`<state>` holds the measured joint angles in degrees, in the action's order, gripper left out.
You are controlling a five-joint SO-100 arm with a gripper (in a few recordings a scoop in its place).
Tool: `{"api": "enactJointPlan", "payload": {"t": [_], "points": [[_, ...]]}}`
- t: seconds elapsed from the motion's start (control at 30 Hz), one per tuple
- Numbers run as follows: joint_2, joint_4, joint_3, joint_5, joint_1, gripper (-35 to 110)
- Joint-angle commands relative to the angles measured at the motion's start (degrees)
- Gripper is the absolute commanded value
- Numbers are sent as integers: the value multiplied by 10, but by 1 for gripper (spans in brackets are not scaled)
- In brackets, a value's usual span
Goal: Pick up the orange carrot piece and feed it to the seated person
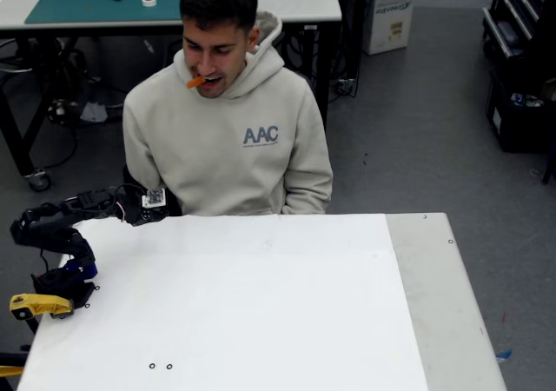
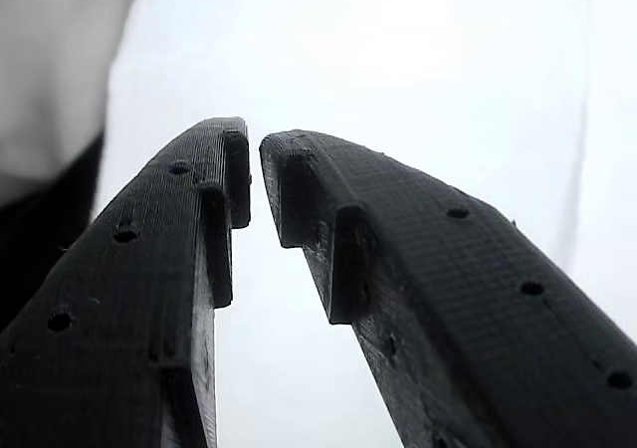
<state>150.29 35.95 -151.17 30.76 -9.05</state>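
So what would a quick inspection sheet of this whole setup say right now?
Surface: white table, bare across the middle, grey strip along its right side.
Job's things: orange carrot piece sits in the seated person's mouth.
Clutter: yellow plastic piece at the table's left edge.
Grippers: gripper holds nothing, tips nearly closed with a thin gap; arm folded at the left edge.
Cables: thin wires along the arm.
Surroundings: workbench with green mat behind, cardboard box, dark shelving on the right.

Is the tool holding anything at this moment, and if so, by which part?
Nothing. In the wrist view the tool has its tips nearly closed with a bare gap between them. The orange carrot piece is in the seated person's mouth, gripped by one end.
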Motion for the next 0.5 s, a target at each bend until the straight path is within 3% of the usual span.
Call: {"api": "enactJointPlan", "payload": {"t": [0.0,0.47], "points": [[92,2,-47,-72,-4,-2],[221,3,-179,-219,-4,-2]]}}
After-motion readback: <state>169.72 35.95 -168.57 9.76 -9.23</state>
